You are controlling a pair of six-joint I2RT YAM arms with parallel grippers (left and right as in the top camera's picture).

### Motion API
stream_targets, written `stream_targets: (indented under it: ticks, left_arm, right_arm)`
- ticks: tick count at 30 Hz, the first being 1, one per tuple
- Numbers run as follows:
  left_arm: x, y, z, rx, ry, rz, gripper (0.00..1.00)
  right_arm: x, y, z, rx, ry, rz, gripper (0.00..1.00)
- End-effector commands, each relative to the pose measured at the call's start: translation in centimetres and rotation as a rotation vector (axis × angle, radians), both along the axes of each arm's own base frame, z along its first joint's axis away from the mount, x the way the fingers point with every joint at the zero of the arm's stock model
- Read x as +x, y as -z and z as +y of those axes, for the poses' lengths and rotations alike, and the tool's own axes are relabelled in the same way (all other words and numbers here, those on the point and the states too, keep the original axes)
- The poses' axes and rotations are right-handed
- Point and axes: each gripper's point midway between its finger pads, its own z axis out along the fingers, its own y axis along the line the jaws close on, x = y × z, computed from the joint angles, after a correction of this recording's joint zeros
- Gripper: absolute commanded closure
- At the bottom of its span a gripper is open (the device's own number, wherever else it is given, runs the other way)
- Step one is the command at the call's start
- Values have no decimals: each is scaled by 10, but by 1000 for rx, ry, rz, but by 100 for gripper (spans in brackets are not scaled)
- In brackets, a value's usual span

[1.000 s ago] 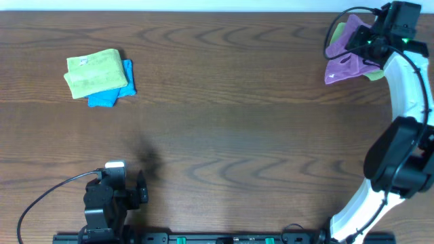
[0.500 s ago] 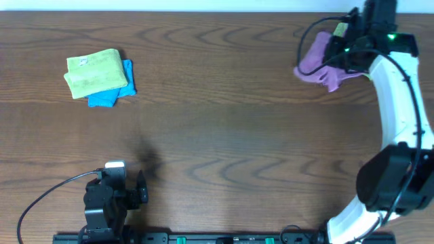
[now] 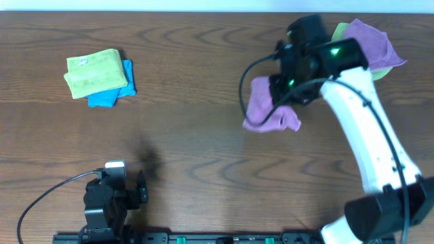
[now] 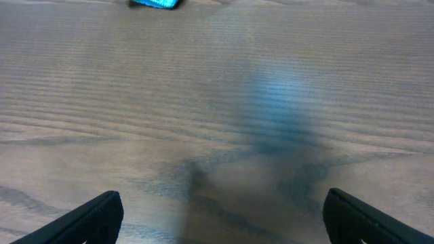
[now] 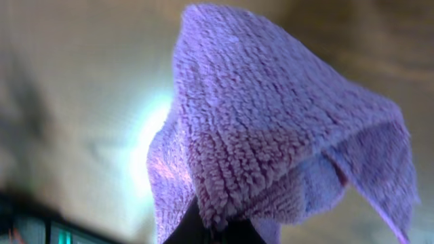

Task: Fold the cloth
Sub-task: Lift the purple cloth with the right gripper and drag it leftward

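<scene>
A purple fleece cloth point(image 3: 266, 106) hangs bunched from my right gripper point(image 3: 288, 91) above the table, right of centre. In the right wrist view the cloth point(image 5: 271, 129) fills the middle of the frame and the shut fingertips point(image 5: 213, 227) pinch its edge. My left gripper point(image 3: 115, 193) rests at the front left, open and empty; its two fingertips show wide apart in the left wrist view point(image 4: 220, 213) over bare wood.
A pile of another purple cloth point(image 3: 371, 41) over a yellow-green one point(image 3: 339, 30) lies at the back right. A folded green cloth point(image 3: 95, 71) on a folded blue cloth point(image 3: 108, 95) lies at the back left; the blue one's edge shows in the left wrist view point(image 4: 154, 3).
My right arm has swung from the back right pile toward the table's middle, carrying the purple cloth left and forward. The left arm has not moved.
</scene>
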Motion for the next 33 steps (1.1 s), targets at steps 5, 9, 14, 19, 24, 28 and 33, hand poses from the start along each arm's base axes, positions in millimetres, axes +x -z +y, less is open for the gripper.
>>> stream_targets:
  ticks: [5,9,14,19,24,28,33]
  left_arm:
    - [-6,15,0,5,1,50,4]
    - [-6,15,0,5,1,50,5]
    - [-6,15,0,5,1,50,5]
    - [-6,15,0,5,1,50,5]
    - [-6,15,0,5,1,50,5]
    - [-6,15,0,5,1,50,5]
    - [-6,15,0,5,1,50,5]
  right_arm:
    - [-41,-10,13,-122,-103,18,99]
    - [-37,-1,18,-126,-105,2,98]
    - [-31,28,21,-127,-105,9,98]
    - [-18,57,28,-107,-109,-34,99]
    - [61,56,59,-55,-166,-343,98]
    - [136,54,72,-102,-147,-613,23]
    - [161,59,50,-268,-83,-679,1]
